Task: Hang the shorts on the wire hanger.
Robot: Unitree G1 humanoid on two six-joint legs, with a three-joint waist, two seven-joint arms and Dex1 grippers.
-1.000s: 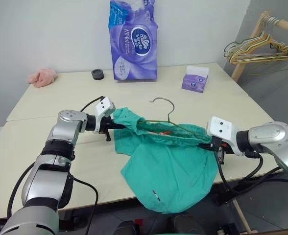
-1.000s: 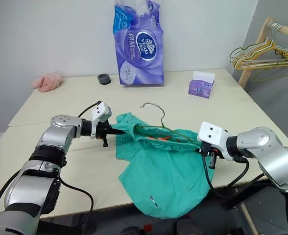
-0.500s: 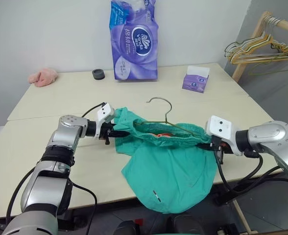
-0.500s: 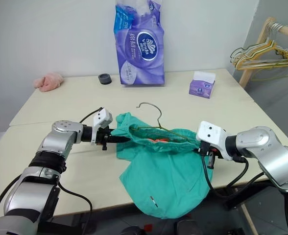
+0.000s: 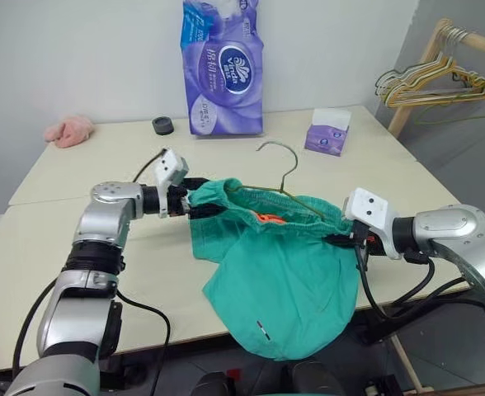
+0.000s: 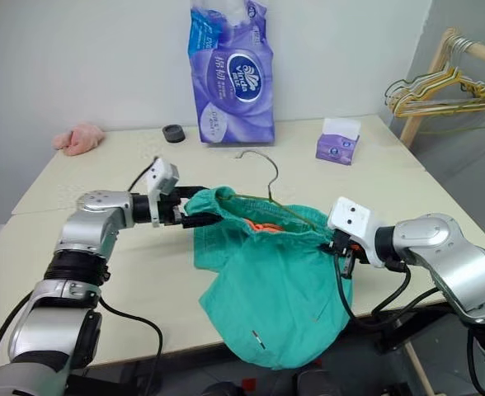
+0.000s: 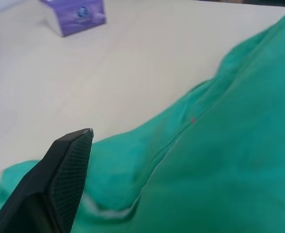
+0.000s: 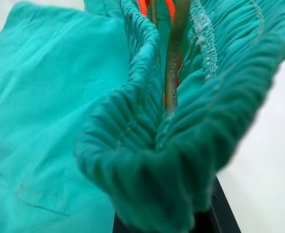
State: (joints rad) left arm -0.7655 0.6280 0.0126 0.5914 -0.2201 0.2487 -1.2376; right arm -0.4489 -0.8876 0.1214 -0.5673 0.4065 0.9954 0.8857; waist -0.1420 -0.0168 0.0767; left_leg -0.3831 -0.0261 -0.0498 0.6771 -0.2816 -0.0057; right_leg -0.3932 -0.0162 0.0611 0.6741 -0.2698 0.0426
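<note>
mostly draped teal shorts [image 5: 280, 272], wire hanger [image 5: 285, 183] inside gathered waistband, left fingers [image 5: 203, 208] apart, right fingers [image 8: 215, 208] clamped on waistband

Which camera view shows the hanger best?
The left eye view: the hanger shows its hook above the shorts and both wire arms running into the waistband. The right eye view shows much the same. The right wrist view shows one wire inside the gathered waistband, close up.

Left end effector [image 5: 200, 208] open, right [image 5: 339, 240] clamped.
</note>
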